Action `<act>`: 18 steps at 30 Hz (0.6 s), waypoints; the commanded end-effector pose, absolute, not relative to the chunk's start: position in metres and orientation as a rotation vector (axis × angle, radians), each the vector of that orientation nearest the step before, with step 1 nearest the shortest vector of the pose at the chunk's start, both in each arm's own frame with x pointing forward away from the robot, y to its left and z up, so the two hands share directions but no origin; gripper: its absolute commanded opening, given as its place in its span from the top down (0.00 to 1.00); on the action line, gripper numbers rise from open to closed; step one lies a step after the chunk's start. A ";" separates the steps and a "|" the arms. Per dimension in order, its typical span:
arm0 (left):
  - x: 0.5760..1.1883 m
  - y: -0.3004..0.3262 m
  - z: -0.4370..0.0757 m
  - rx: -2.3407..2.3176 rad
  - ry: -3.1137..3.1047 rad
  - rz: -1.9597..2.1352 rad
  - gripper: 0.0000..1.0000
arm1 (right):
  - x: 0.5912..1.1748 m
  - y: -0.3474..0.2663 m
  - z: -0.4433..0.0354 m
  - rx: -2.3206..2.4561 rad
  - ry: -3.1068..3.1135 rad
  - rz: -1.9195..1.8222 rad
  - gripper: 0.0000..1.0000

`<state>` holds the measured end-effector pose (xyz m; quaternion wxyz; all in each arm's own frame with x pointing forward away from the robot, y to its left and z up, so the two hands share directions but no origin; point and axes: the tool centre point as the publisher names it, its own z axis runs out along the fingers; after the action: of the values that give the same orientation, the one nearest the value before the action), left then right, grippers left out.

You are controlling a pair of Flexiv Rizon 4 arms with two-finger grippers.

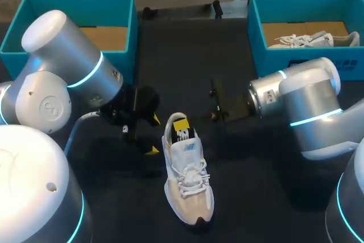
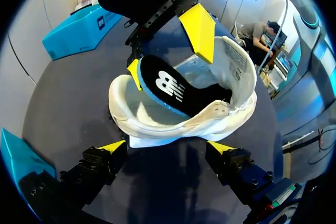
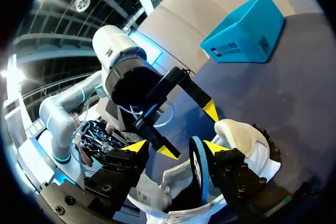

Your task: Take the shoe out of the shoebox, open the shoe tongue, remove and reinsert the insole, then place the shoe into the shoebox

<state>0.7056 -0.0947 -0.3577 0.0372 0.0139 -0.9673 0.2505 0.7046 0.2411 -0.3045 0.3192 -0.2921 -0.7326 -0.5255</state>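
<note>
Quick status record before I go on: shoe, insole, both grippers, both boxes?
shoe: white sneaker, sole down on the table, out of the boxes
insole: black insole, tilted up at the heel opening, partly inside the sneaker
right gripper: open, at the heel opening, insole against one finger
left gripper: open, beside the heel, gripping nothing
left shoebox: teal, no shoe in the part that shows
right shoebox: teal, holds a second shoe

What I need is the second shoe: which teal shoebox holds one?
The teal cardboard shoebox at the far right: a pale laced sneaker lies inside; the far-left shoebox shows only bare floor.
</note>
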 end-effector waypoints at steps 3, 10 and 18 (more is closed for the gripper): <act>0.706 -0.086 -0.355 0.035 -2.971 0.757 0.00 | 0.705 0.227 -0.297 -0.815 -1.965 -1.352 0.36; 0.707 -0.072 -0.353 0.075 -2.980 0.737 0.00 | 0.709 0.216 -0.293 -0.848 -2.019 -1.256 0.36; 0.709 -0.054 -0.350 0.097 -2.969 0.730 0.00 | 0.715 0.203 -0.282 -0.908 -2.066 -1.043 0.31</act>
<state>0.7101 -0.0649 -0.3560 0.0403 0.0330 -0.9706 0.2348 0.7128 0.2093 -0.2973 0.3115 -0.3500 -0.7669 -0.4386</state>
